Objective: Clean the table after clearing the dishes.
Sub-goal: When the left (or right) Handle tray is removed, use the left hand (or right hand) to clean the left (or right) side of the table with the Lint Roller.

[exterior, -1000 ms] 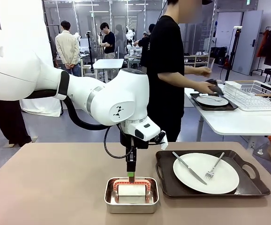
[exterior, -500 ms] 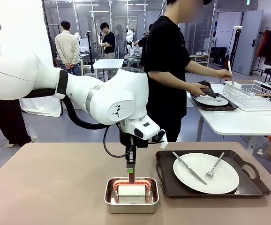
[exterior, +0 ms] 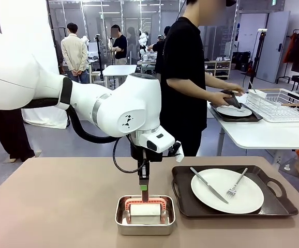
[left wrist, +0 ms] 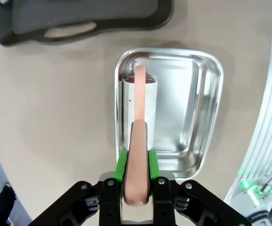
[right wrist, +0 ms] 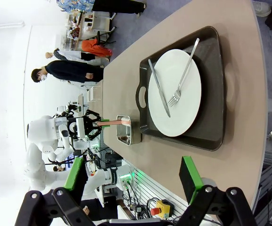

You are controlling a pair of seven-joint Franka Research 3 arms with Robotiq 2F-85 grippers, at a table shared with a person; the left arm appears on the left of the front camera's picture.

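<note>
If our left tool point(left wrist: 136, 181), clamped shut on the roller's pink handle point(left wrist: 139, 136), lifts crookedly, the roller point(exterior: 145, 211) may snag and drag the steel pan point(exterior: 119, 223). Our right tool point(right wrist: 132, 179) gapes empty. We count two plates point(exterior: 227, 190), one right of the pan on the tan surface point(exterior: 51, 201), the other beyond it by the person; two trays point(exterior: 182, 199); one pan.

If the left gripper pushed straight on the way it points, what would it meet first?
The left gripper, shut on the pink handle, points into the steel pan; it would likely press the white roller onto the pan's floor.
</note>
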